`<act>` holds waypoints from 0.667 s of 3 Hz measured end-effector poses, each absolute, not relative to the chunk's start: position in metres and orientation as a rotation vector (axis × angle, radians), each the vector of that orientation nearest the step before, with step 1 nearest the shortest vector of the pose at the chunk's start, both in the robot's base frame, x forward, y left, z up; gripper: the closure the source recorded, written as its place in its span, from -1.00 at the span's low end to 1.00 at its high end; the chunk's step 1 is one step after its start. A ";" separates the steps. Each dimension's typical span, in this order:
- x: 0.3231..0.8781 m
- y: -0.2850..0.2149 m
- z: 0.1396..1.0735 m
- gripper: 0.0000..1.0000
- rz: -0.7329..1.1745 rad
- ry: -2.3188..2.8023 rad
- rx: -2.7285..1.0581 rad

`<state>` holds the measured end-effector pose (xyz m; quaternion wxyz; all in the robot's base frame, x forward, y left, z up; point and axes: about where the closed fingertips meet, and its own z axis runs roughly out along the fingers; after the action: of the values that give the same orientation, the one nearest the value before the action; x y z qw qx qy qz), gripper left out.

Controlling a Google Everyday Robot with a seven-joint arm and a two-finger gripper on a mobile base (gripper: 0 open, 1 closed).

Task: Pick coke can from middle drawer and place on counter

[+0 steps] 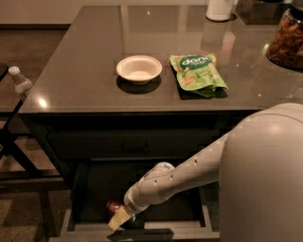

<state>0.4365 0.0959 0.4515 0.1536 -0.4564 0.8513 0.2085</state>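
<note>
The coke can sits inside the open middle drawer, near its front left part. Only its reddish, rounded side shows in the dark interior, and no lettering on it can be read. The gripper is down in the drawer right against the can, its pale yellowish tip just below and to the right of it. Whether it is clamped on the can or released cannot be told. The white arm slants up from there to the robot's large pale body at the lower right.

Above the open drawer is a closed drawer front. Over that lies the glossy dark-grey counter, with light spots reflected in it. A white bowl stands on it near the middle. Just to its right a green snack bag lies flat; its white brand lettering looks like "don" but is not fully legible. A jar of brown nuts stands at the right edge, and a white container at the back. Off the counter's left side is a clear plastic bottle with a white cap.
</note>
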 end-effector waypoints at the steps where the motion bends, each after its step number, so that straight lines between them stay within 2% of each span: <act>1: 0.445 0.099 0.437 -1.00 0.588 2.435 -1.316; 2: 0.452 0.100 0.424 -1.00 0.579 2.433 -1.318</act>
<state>0.4523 0.0997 0.4244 0.1567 -0.4603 0.8501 0.2023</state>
